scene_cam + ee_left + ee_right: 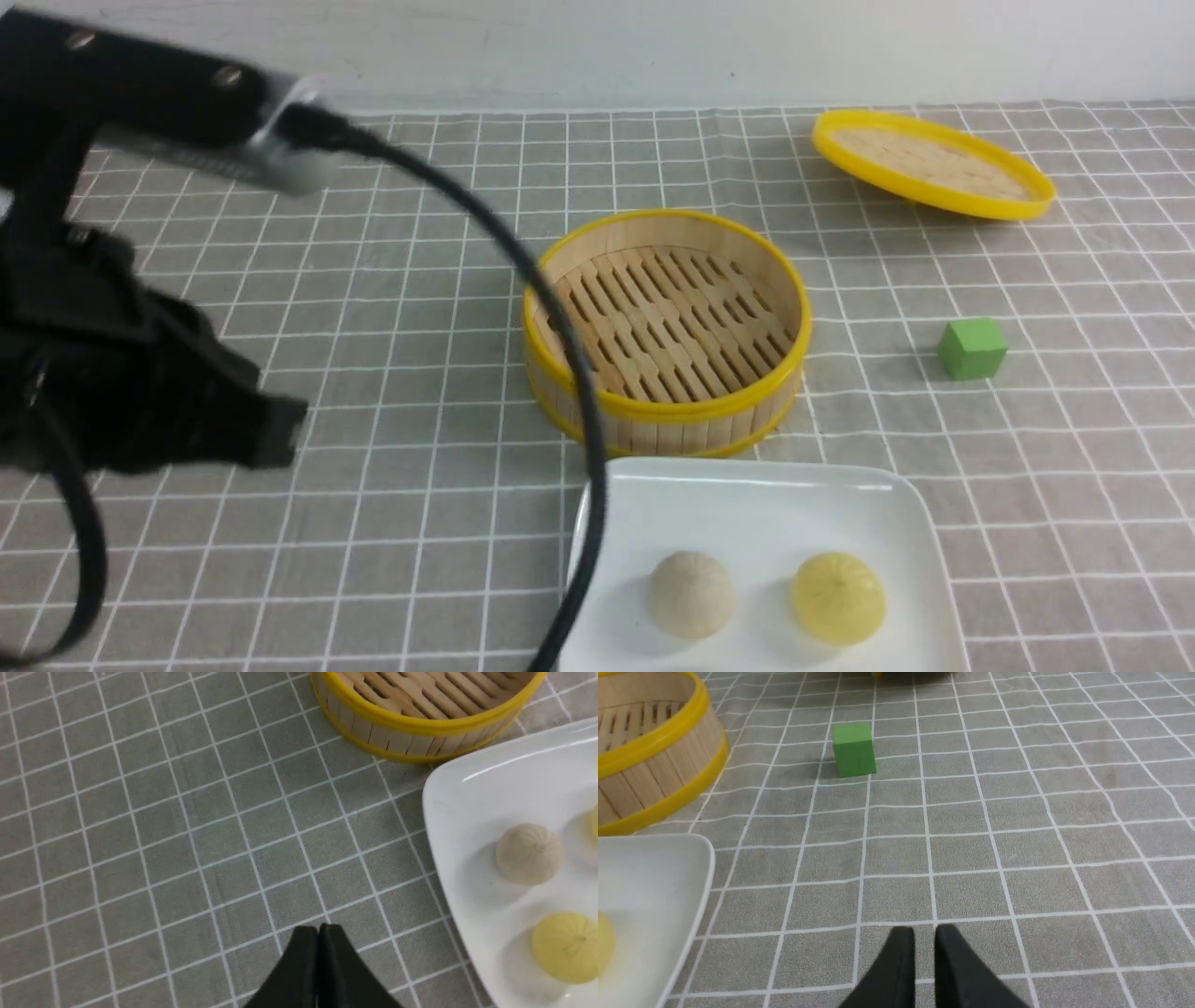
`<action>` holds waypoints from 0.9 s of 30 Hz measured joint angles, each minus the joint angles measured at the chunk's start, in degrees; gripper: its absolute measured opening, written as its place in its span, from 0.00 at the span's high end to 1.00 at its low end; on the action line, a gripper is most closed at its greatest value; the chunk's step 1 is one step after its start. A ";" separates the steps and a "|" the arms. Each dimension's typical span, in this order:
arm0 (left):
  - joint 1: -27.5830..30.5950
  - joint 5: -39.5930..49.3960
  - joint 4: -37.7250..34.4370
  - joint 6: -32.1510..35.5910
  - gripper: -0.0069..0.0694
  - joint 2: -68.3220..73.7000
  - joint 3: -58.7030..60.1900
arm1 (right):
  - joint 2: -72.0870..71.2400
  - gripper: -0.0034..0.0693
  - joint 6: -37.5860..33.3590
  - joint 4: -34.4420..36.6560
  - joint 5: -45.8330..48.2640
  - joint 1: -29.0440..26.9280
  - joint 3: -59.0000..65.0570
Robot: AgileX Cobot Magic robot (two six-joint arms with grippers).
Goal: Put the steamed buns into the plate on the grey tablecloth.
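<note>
Three steamed buns lie in the white square plate (pixel 766 504) on the grey tablecloth (pixel 420 373): the cream one (pixel 692 594) to the left of a yellow one (pixel 837 597), with another yellow one nearer me. My left gripper (pixel 283 431) hovers over bare cloth left of the plate. In the left wrist view this gripper (pixel 318 929) is shut and holds nothing, with the plate (pixel 467 802), the cream bun (pixel 529 854) and the yellow buns (pixel 567 947) off to one side. My right gripper (pixel 924 931) is out of the front view. It stands slightly open over bare cloth beside the plate (pixel 644 882), with nothing between its fingers.
An empty round bamboo steamer (pixel 667 327) with a yellow rim stands just behind the plate. Its flat lid (pixel 932 163) lies at the back right. A green cube (pixel 972 348) sits right of the steamer. A black cable (pixel 560 327) from the left arm hangs across the steamer's left side.
</note>
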 joint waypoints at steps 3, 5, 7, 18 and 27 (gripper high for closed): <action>0.00 -14.40 0.29 -5.94 0.88 -7.54 12.58 | 0.00 0.82 0.00 0.00 0.00 0.00 0.00; 0.00 -23.23 0.41 -9.58 0.88 -10.46 18.04 | 0.00 0.82 0.00 0.00 0.00 0.00 0.00; 0.00 -28.09 0.41 -11.85 0.88 -11.74 21.25 | 0.00 0.82 0.00 0.00 0.00 0.00 0.00; 0.00 -31.22 0.69 -14.93 0.87 -12.63 28.38 | 0.00 0.79 -0.02 -0.24 0.00 0.00 0.00; 0.06 -31.04 2.50 -14.93 0.86 -13.77 28.82 | 0.00 0.77 -0.02 -0.31 0.00 0.00 0.00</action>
